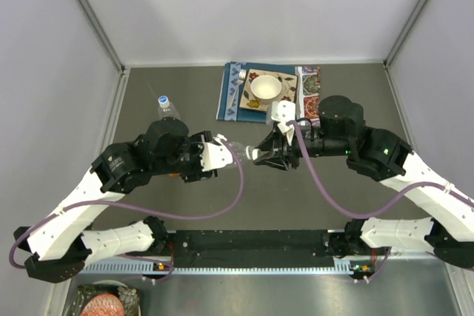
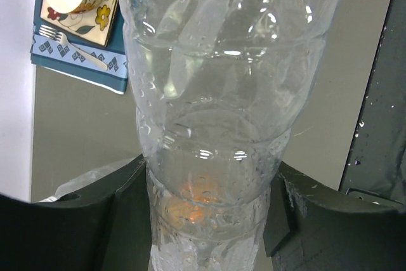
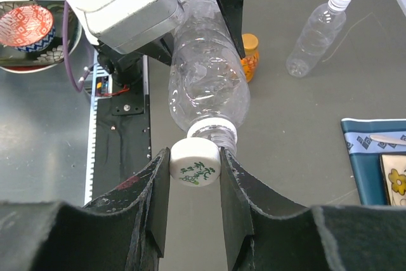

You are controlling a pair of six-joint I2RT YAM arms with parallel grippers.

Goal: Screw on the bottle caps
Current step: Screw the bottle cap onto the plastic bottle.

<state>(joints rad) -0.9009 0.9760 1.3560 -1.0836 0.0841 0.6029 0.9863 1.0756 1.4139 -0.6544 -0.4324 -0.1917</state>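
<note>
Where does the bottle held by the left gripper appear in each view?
Top external: the bottle is at the centre of the picture, lying sideways above the table.
Left wrist: it fills the middle of the picture, from top to bottom.
Right wrist: it is at the centre, with its mouth at the cap.
Shared landmark: the blue mat, upper middle, upper left, right edge.

The clear bottle was thin, glossy plastic, ribbed and beaded inside with droplets. The cap was smooth white plastic with a green print. The right gripper had matt black, faintly grainy fingers. The table looked dull, matt grey, and the arm shells were glossy white plastic.
</note>
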